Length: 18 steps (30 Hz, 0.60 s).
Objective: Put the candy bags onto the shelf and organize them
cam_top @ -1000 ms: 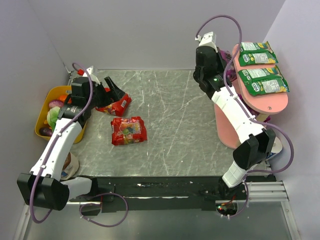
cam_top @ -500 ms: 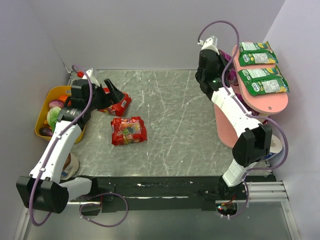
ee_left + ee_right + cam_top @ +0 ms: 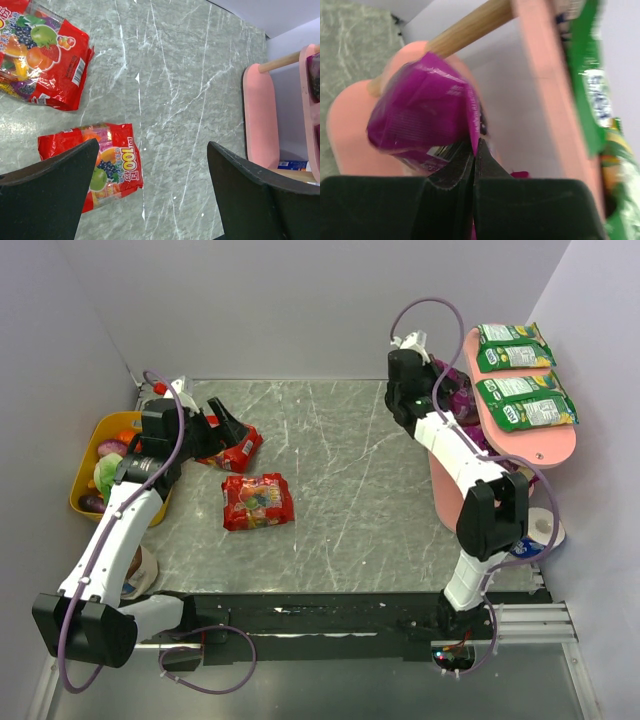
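Grey marble-patterned table (image 3: 340,470) fills the floor of a pale lilac booth, with the pink shelf (image 3: 545,445) standing at its right edge. Two green candy bags (image 3: 513,347) (image 3: 525,400) lie flat on the shelf's top board, one behind the other. Two red candy bags remain on the table at the left, one (image 3: 258,501) out in the open and one (image 3: 232,448) closer to the yellow bowl (image 3: 88,455) of toy vegetables. The left gripper (image 3: 151,146) hangs over that closer bag with its jaws spread wide and nothing between them. The right gripper (image 3: 474,147) is pressed tight on the edge of a purple candy bag (image 3: 420,120), which stands out past the fingertips towards the shelf. In the right wrist view the bag sits in front of the rounded end of a lower pink board, under a pale wooden post (image 3: 465,25) and below the top board that carries the green bags. Whether the bag already touches that board cannot be told. The placing looks to depend on this: the bag's free body leads, the jaws trail behind it, and the gap between the boards lies straight ahead. The right arm is much the nearer to the shelf, so this step seems to fall to it.
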### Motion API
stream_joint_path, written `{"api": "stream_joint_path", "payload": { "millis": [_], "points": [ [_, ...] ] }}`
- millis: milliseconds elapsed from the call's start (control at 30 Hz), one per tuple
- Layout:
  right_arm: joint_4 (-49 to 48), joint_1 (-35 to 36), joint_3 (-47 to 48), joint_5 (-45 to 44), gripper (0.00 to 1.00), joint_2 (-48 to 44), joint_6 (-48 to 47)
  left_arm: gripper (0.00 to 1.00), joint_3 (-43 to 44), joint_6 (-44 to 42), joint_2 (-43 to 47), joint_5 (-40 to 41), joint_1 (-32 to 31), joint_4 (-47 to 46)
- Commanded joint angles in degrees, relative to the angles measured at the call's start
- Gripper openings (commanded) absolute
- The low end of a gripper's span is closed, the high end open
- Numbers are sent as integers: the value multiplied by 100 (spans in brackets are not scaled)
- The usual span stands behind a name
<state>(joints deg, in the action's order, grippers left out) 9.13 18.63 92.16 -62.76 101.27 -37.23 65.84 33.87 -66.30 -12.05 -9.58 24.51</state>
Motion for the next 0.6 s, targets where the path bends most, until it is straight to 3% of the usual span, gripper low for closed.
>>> {"api": "stream_joint_path", "payload": {
  "millis": [0, 233, 567],
  "points": [
    [544, -70, 329, -43, 0, 155, 637, 96, -10, -3, 162, 98, 18, -140],
    [1223, -202, 601, 80, 0, 498, 1393, 96, 86, -56, 83, 98, 36, -87],
    [1337, -360, 1190, -210, 0, 1078, 1754, 96, 192, -91, -32, 115, 44, -34]
  ]
}}
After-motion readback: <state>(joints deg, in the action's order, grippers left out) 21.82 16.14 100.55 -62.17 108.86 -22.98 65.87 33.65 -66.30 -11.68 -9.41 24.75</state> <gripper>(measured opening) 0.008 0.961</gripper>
